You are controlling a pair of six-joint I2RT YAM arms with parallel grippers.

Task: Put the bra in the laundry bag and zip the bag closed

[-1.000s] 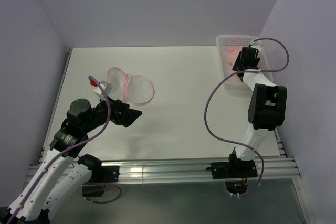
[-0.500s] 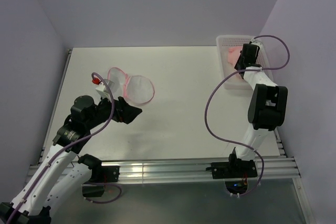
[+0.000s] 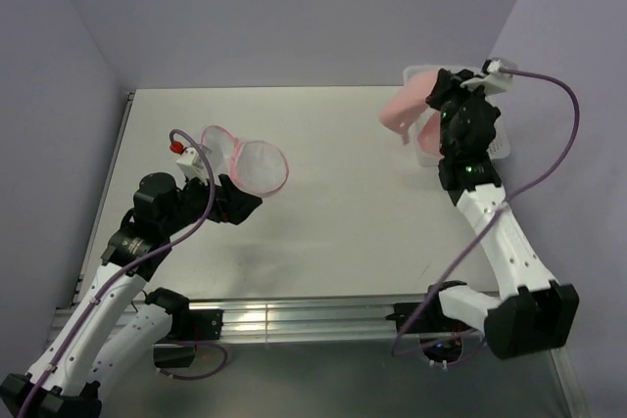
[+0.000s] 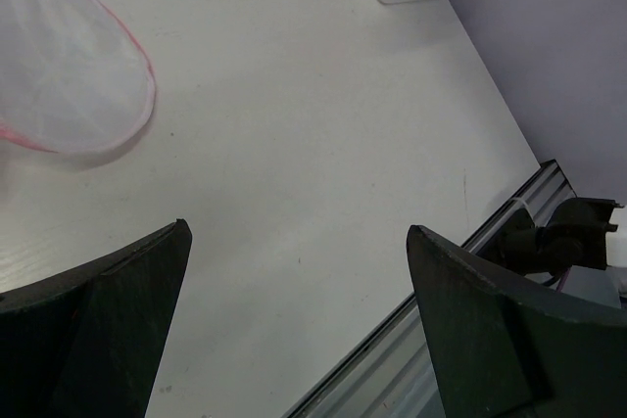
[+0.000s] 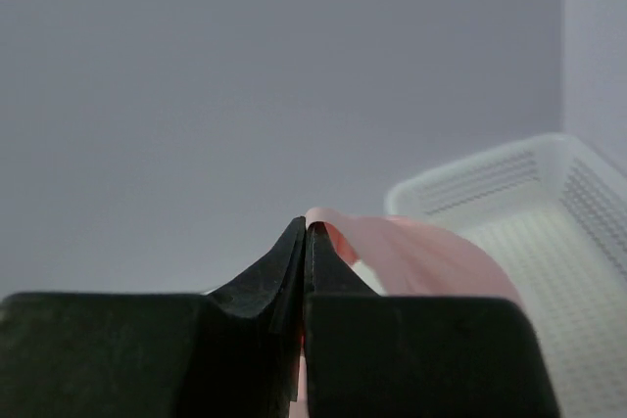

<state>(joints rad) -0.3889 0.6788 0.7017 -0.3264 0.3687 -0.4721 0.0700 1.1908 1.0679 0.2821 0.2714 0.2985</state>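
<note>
**Lifted clear, long carry ahead**

Since a second ago your right gripper (image 3: 438, 95) has hauled the soft light-pink fabric bra (image 3: 402, 105) up out of the white plastic lattice basket (image 3: 428, 151). Its jaws are pinched on an edge, so the bra dangles free for carrying. Your left gripper (image 4: 296, 232) sits with its jaws spread wide beside the round translucent pink-rimmed mesh laundry bag (image 3: 257, 165), likely to steady it. The right wrist view shows the pinch; the overhead and left wrist views show the bag well apart.

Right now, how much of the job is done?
Done: the bra is up out of the white basket. In hand: the shut right tool pinches it in the air. Left: the laundry bag lies unzipped on the table near the open left tool; the bra must go in, then the zip closes.
</note>
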